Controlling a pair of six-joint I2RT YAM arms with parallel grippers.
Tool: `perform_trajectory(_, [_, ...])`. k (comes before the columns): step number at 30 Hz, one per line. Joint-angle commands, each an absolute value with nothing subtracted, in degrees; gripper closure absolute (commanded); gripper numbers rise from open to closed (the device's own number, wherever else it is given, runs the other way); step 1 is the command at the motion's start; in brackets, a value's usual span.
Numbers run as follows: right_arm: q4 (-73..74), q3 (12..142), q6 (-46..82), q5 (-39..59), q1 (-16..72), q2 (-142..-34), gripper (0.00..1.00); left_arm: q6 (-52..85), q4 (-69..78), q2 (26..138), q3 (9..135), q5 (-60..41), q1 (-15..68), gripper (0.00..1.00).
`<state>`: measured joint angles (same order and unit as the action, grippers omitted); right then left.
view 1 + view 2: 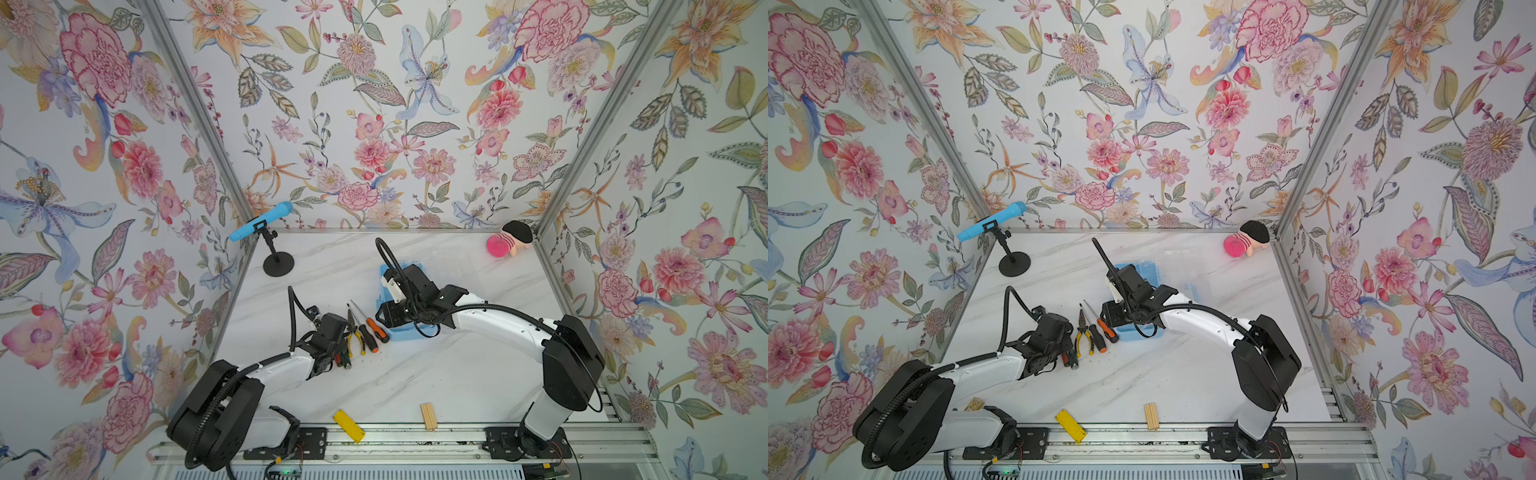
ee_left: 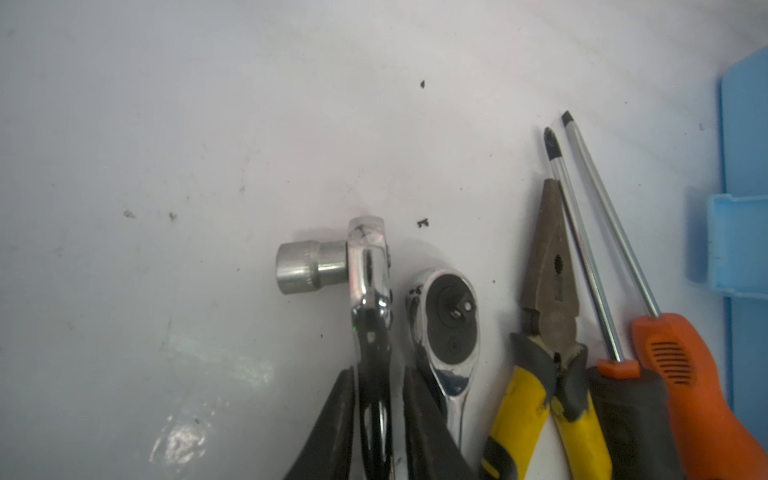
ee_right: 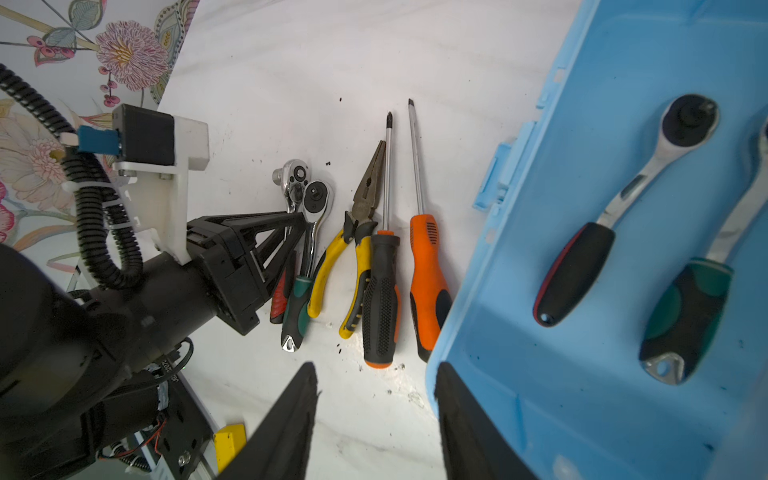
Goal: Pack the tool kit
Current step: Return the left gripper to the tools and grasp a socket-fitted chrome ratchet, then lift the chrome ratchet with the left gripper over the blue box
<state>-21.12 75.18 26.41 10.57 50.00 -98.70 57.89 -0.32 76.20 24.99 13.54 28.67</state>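
Note:
The light-blue tool kit box [image 3: 540, 395] lies open in the middle of the table, seen in both top views [image 1: 399, 334]. Two ratchets [image 3: 623, 199] [image 3: 698, 299] lie inside it. Left of the box, a row of tools rests on the table: a ratchet with a socket [image 2: 368, 266], a second ratchet [image 2: 446, 316], yellow-handled pliers [image 2: 548, 299], and a black-handled [image 2: 623, 415] and an orange screwdriver [image 2: 685, 374]. My left gripper [image 2: 379, 374] straddles the socket ratchet's shaft, with a thin gap on one side. My right gripper [image 3: 376, 374] stands open at the box's near corner, holding nothing.
A blue microphone on a black stand [image 1: 262, 226] is at the back left, a pink plush toy [image 1: 509, 243] at the back right. A flat yellow block [image 1: 349, 424] and a ridged wooden block [image 1: 428, 415] lie near the front rail.

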Motion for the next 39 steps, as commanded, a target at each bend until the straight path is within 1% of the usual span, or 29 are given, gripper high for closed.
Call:
perform_trajectory(1, [-20.0,74.4,27.1,11.4,49.7,-99.0,0.52,56.0,-1.4,77.0,25.9,14.2,27.9,0.75])
perform_trajectory(4, [-19.5,74.0,27.2,11.3,49.7,-98.5,0.52,55.5,-1.5,77.9,26.2,14.2,27.9,0.76])
perform_trajectory(10, [-18.9,73.6,27.3,10.9,49.3,-97.5,0.52,55.2,-0.8,79.9,26.4,13.1,27.8,0.82])
perform_trajectory(13, [-18.9,73.3,27.2,11.1,48.9,-97.2,0.52,55.4,-0.2,79.7,25.9,12.7,27.7,0.88])
perform_trajectory(16, [-18.9,73.0,27.4,11.1,48.5,-96.6,0.52,55.1,-0.4,79.2,25.9,12.7,27.6,0.97])
perform_trajectory(18, [-18.9,72.8,27.4,10.9,48.1,-96.3,0.52,54.6,-0.8,78.7,26.2,12.7,27.4,1.00])
perform_trajectory(25, [-18.8,73.2,27.5,12.3,47.3,-95.9,0.52,52.1,-5.4,75.5,29.0,13.1,26.8,1.00])
perform_trajectory(32, [-18.7,73.5,28.0,12.7,46.4,-94.1,0.52,49.2,-13.5,65.6,37.9,12.1,27.4,1.00])
perform_trajectory(36, [-18.7,73.3,28.8,12.1,44.7,-91.5,0.52,49.0,-13.7,66.2,45.3,9.7,29.9,1.00])
perform_trajectory(39, [-17.4,71.4,29.4,11.1,42.5,-87.7,0.52,49.3,-11.3,70.7,51.4,8.8,33.9,1.00])
